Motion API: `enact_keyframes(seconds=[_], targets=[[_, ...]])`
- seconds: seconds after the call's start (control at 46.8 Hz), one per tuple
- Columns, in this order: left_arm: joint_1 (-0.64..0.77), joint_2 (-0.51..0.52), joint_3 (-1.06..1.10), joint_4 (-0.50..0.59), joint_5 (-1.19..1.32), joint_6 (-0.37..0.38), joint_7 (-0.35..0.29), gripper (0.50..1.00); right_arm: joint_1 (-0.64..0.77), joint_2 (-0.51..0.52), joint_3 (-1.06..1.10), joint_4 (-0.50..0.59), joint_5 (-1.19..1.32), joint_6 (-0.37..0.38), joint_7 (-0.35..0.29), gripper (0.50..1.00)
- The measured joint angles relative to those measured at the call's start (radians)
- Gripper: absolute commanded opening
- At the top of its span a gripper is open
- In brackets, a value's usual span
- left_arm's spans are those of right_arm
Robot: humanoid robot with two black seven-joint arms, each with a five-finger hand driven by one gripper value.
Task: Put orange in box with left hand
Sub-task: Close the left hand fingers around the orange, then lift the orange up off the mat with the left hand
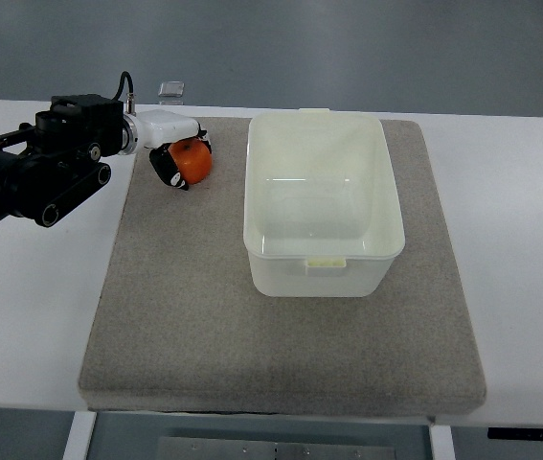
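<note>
left of the box [321, 196], left hand [177, 146] fingers [166, 169] curled round the orange [192, 161]

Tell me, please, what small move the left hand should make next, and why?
Probably lift the orange off the mat. The left hand already looks closed around it, at the mat's far left corner, and the box beside it on the right has walls the fruit must clear.

White table [520, 249] carries a grey mat [185, 316].
</note>
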Motion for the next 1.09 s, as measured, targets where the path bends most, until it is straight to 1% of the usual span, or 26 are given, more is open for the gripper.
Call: enact_keyframes(seconds=[0.214, 0.342, 0.534, 0.62, 0.705, 0.855, 0.962, 1.09], targets=[[-0.036, 0.005, -0.002, -0.002, -0.012, -0.004, -0.001, 0.5, 0.0, 0.0, 0.0, 0.0, 0.0, 0.0, 0.0, 0.926], [-0.092, 0.043, -0.008, -0.003, -0.031, -0.014, -0.001, 0.5, 0.0, 0.0, 0.0, 0.0, 0.0, 0.0, 0.0, 0.926], [-0.188, 0.099, -0.015, -0.012, -0.121, -0.093, -0.002, 0.5, 0.0, 0.0, 0.0, 0.0, 0.0, 0.0, 0.0, 0.926], [-0.213, 0.149, -0.019, -0.083, -0.14, -0.118, -0.001, 0.5, 0.0, 0.0, 0.0, 0.0, 0.0, 0.0, 0.0, 0.926], [-0.222, 0.195, -0.021, -0.18, -0.148, -0.124, -0.002, 0.5, 0.0, 0.0, 0.0, 0.0, 0.0, 0.0, 0.0, 0.926], [-0.244, 0.251, -0.029, -0.308, -0.201, -0.136, -0.001, 0.5, 0.0, 0.0, 0.0, 0.0, 0.0, 0.0, 0.0, 0.926], [-0.271, 0.27, -0.029, -0.374, -0.252, -0.18, 0.0, 0.5, 0.0, 0.0, 0.0, 0.0, 0.0, 0.0, 0.0, 0.926], [-0.287, 0.266, -0.029, -0.434, -0.267, -0.227, 0.0, 0.5, 0.0, 0.0, 0.0, 0.0, 0.0, 0.0, 0.0, 0.926]])
